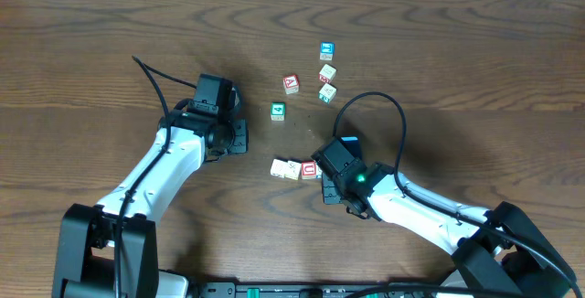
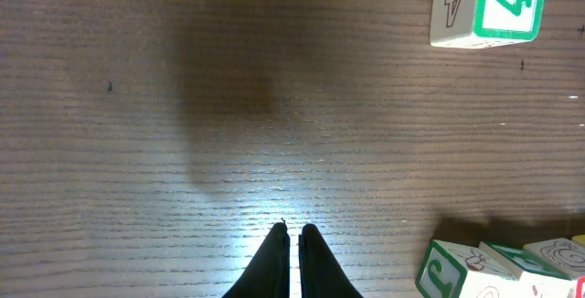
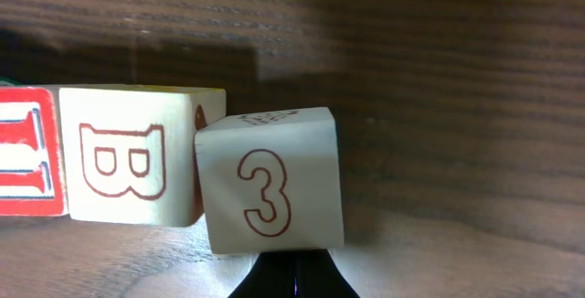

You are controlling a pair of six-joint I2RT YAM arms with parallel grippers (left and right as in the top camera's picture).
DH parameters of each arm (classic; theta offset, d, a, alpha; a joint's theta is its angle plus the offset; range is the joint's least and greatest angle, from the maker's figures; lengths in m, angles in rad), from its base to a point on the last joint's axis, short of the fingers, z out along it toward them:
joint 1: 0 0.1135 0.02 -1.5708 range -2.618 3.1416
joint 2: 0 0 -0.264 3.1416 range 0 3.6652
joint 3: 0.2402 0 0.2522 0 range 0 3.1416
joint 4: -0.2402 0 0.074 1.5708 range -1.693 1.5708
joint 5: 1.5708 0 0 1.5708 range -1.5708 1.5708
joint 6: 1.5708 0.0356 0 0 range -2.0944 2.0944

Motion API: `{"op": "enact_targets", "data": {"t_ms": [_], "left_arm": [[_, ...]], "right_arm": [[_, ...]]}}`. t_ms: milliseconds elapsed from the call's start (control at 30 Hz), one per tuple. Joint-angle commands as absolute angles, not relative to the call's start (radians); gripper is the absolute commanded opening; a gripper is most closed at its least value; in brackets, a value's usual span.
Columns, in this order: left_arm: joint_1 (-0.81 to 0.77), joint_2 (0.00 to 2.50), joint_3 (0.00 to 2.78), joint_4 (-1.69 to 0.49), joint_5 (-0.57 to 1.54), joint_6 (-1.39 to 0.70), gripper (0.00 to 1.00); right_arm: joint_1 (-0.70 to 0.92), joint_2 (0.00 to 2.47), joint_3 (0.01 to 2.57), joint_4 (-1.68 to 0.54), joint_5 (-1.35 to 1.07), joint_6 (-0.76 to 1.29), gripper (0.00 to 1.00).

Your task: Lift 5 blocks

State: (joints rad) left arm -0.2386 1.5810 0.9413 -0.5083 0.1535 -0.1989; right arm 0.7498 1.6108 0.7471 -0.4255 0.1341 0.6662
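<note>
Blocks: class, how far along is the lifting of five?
Done: several blocks sit in a row. In hand: the shut right pincer sits just beside the 3 block, gripping nothing. To do: no block is lifted; left pincer shut over bare table.

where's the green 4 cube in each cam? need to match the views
Overhead: green 4 cube near the middle, alone, above the block row.
Left wrist: green 4 cube in the top right corner.
Right wrist: not in it.
Shared landmark: the block row. It fills the left and centre of the right wrist view. The blocks at the left wrist's bottom right are probably the same row.
</note>
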Motion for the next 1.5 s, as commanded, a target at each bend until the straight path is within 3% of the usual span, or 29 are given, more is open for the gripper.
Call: {"op": "enact_targets", "data": {"t_ms": [0, 300, 500, 833, 1033, 1133, 1333, 1467], "left_arm": [[-0.239, 1.586, 0.951, -0.516, 0.145, -0.22, 0.07], [-0.296, 1.586, 0.95, -0.605, 0.144, -0.272, 0.07], [-0.326, 1.597, 0.95, -0.578, 0.145, -0.295, 0.07], [-0.327, 1.7, 0.95, -0.575, 0.146, -0.369, 0.07], [-0.327, 1.732, 0.95, -0.575, 0.149, -0.372, 0.08], [-0.327, 1.732, 0.95, -0.574, 0.15, -0.373, 0.07], [-0.349, 1.732, 0.95, -0.551, 0.195, -0.372, 0.07], [-0.394, 1.732, 0.95, -0.54, 0.198, -0.373, 0.07]], "right_arm": [[0.741, 1.648, 0.715, -0.438, 0.113, 0.63, 0.01], [0.785, 1.622, 0.715, -0.624, 0.134, 0.816, 0.01], [0.753, 1.608, 0.716, -0.651, 0.173, 0.83, 0.01], [0.648, 1.608, 0.716, -0.593, 0.191, 0.703, 0.01], [0.606, 1.608, 0.716, -0.493, 0.146, 0.455, 0.01], [0.588, 1.608, 0.716, -0.443, 0.142, 0.446, 0.01], [0.564, 1.608, 0.716, -0.317, -0.081, 0.358, 0.01], [0.564, 1.608, 0.716, -0.303, -0.107, 0.362, 0.01]]}}
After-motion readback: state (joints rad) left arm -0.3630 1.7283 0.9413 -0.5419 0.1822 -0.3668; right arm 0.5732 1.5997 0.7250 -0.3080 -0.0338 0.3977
